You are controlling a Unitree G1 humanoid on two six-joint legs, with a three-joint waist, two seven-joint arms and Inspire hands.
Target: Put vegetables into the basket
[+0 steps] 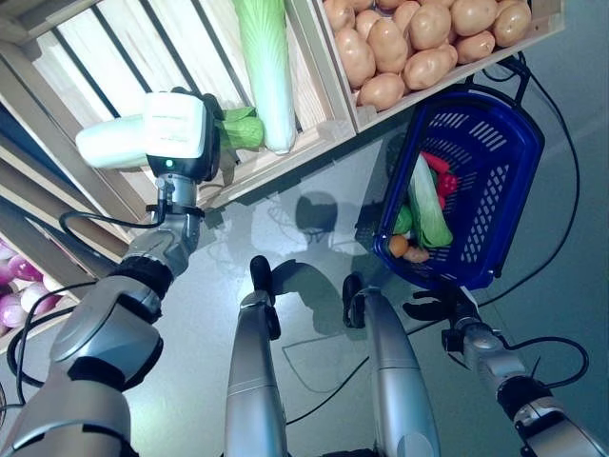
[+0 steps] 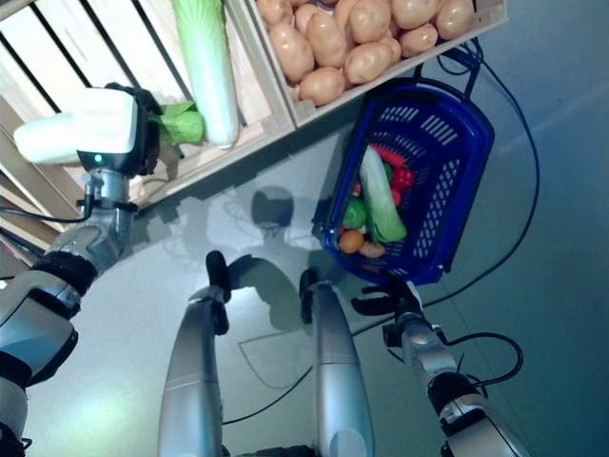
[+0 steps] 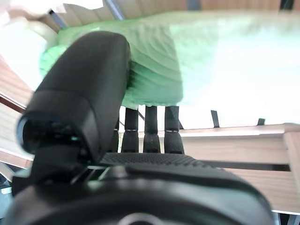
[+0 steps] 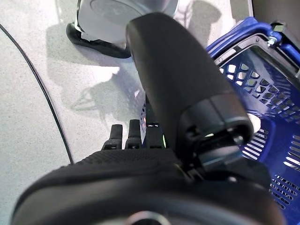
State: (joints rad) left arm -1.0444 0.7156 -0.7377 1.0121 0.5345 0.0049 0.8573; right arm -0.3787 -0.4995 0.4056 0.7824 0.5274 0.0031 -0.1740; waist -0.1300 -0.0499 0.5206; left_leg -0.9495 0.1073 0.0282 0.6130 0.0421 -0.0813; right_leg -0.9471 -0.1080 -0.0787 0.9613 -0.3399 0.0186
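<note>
Vegetables already collected lie in the blue basket [image 1: 500, 205] on the grey floor [image 1: 238, 381] at about 3 o'clock in the head views: a long pale-green leafy vegetable [image 1: 428, 211], a red pepper [image 1: 443, 179] beside it, and orange pieces [image 1: 400, 246] at the basket's near end. Nearest to me, at 5 o'clock, my right hand [image 1: 440, 307] hangs just outside the basket's near rim; in its wrist view the fingers [image 4: 132, 136] run straight down alongside the thumb and grip nothing, the basket wall showing just past them. Farther off, at 10 o'clock, my left hand [image 1: 211, 133] reaches into the wooden crate [image 1: 314, 67] on the shelf; its wrist view shows the fingers [image 3: 151, 133] under and the thumb over the leafy green end of a napa cabbage [image 1: 265, 71], and the hand is closing on it. That cabbage lies lengthwise in the slatted crate. Beyond, at 1 o'clock, a second crate [image 1: 547, 24] holds a heap of potatoes [image 1: 419, 43]. Purple onions [image 1: 14, 286] show at 9 o'clock.
</note>
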